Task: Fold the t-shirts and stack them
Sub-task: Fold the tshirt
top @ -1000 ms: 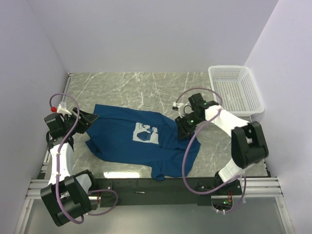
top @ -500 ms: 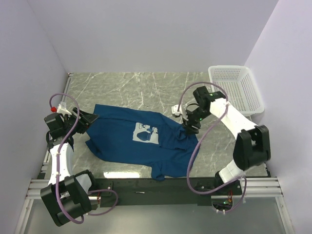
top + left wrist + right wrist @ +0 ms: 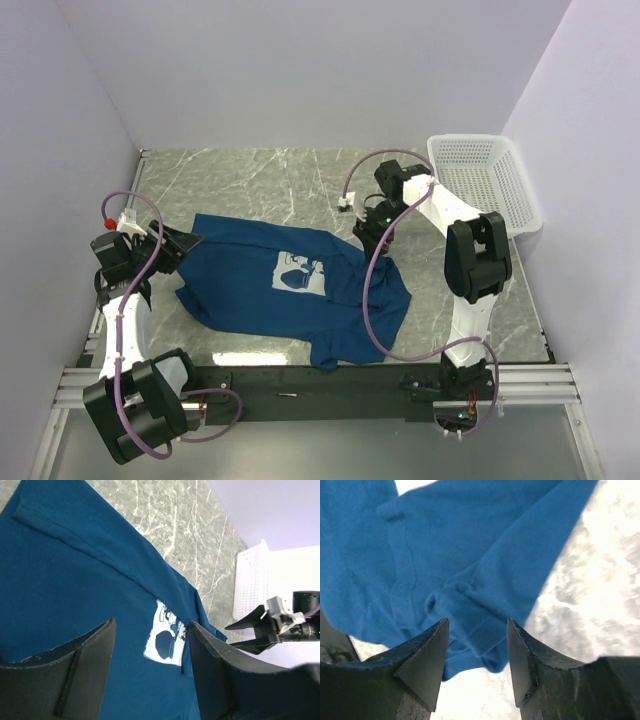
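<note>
Toward 6 o'clock on the marble table (image 3: 250, 180), nearest the arm bases, one corner of the t-shirt (image 3: 250, 295) trails to the table's edge. The rest lies print-up across the middle, rumpled on its right side. At 9 o'clock the left gripper (image 3: 185, 243) sits at the shirt's edge, jaws apart, with nothing pinched as far as the wrist view shows. Farther back, at about 2 o'clock of the shirt, the right gripper (image 3: 367, 232) hangs over a bunched sleeve (image 3: 465, 605), its jaws apart too.

The step in hand looks like taking this sleeve to pull it flat. Come straight down, close on the thick rolled hem (not a single loose layer), and draw outward toward 3 o'clock while the left side anchors.

Count: one t-shirt, one white basket (image 3: 485, 190) at far 2 o'clock, two grippers.
</note>
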`<state>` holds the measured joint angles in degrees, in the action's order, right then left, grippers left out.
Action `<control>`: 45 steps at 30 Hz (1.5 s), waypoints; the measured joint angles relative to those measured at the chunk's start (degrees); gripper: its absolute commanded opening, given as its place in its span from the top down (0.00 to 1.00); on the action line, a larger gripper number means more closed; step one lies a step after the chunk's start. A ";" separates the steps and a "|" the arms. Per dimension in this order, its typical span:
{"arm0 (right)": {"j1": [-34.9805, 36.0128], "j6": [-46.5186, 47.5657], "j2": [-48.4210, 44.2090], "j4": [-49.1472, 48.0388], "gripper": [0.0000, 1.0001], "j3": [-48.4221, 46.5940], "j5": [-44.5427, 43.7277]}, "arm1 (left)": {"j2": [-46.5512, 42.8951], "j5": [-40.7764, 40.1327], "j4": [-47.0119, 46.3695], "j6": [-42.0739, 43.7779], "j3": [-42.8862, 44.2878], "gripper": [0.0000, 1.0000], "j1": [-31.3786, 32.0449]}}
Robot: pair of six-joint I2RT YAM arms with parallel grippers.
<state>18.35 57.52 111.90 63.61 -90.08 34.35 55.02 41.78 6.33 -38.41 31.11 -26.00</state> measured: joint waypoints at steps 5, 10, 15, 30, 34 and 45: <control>0.07 -1.55 0.00 0.59 0.43 2.45 -0.83 | 0.00 0.48 -0.13 -0.13 -0.02 0.35 0.00; 0.59 -1.25 0.57 1.77 0.44 2.49 -0.83 | 0.00 0.48 -0.13 -0.17 -0.02 0.35 0.00; 1.33 0.00 2.71 2.62 0.53 2.49 -1.20 | 0.00 0.46 -0.13 -0.17 -0.04 0.35 0.00; 1.27 4.02 -6.69 5.07 0.67 11.58 -1.70 | 0.00 0.50 -0.15 -0.20 -0.04 0.35 0.00; 1.27 5.29 -10.38 5.92 0.64 14.62 -0.94 | 0.00 0.52 -0.37 -0.20 -0.04 0.35 0.00; 1.77 11.61 -8.57 5.60 0.34 9.31 2.23 | 0.00 0.57 -1.14 -0.20 -0.42 0.35 0.00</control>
<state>20.12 69.12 103.33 69.21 -80.77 36.58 55.02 42.35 5.19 -38.61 30.70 -26.00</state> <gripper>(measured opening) 0.647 0.653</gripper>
